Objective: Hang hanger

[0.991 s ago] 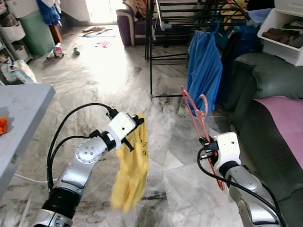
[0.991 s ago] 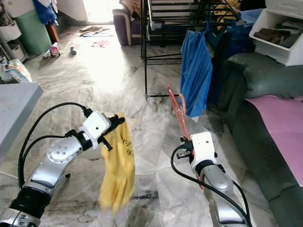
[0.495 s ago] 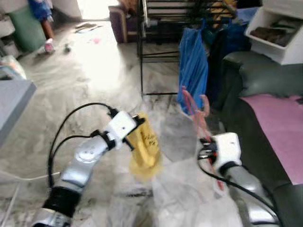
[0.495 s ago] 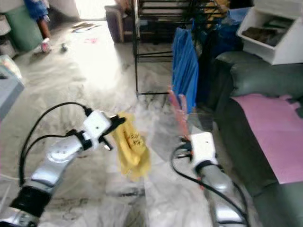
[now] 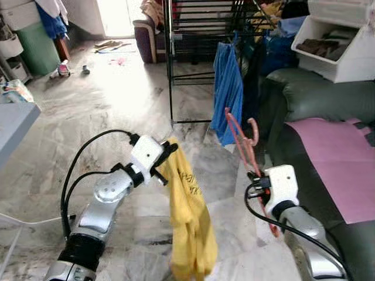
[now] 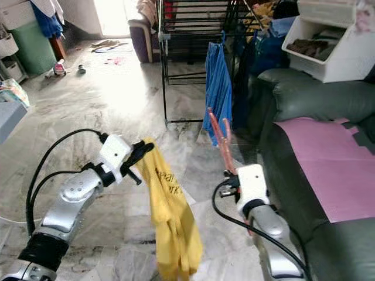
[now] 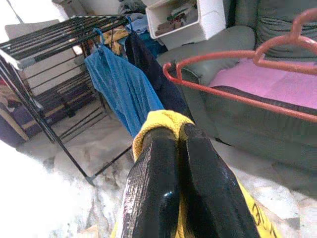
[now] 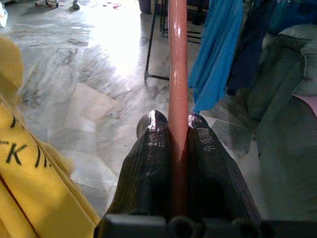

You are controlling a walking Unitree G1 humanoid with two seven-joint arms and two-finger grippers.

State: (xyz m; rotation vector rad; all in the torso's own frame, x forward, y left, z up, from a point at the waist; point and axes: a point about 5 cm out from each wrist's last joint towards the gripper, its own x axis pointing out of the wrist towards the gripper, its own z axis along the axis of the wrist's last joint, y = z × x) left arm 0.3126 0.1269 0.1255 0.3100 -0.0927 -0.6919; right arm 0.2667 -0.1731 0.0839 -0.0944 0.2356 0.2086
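Observation:
My right gripper point(image 5: 255, 174) is shut on a red plastic hanger point(image 5: 241, 143), which stands upright with its hook at the top; its bar runs between my fingers point(image 8: 148, 163) in the right wrist view. My left gripper point(image 5: 169, 153) is shut on a yellow garment point(image 5: 188, 222) that hangs down limp over the marble floor. The hanger point(image 7: 237, 94) is to the right of the left gripper's fingers point(image 7: 153, 188). The black drying rack point(image 5: 199, 41) stands ahead, with a blue garment point(image 5: 227, 88) hanging on it.
A dark green sofa point(image 5: 316, 105) with a pink cover point(image 5: 337, 158) lies close on the right, a white bin point(image 5: 345, 47) above it. A grey table corner point(image 5: 12, 126) is at the left. Open marble floor point(image 5: 105, 93) stretches ahead left.
The camera has swung, bringing the rack and sofa nearer. The yellow garment, bunched up half a second ago, now hangs long. Both grips are unchanged.

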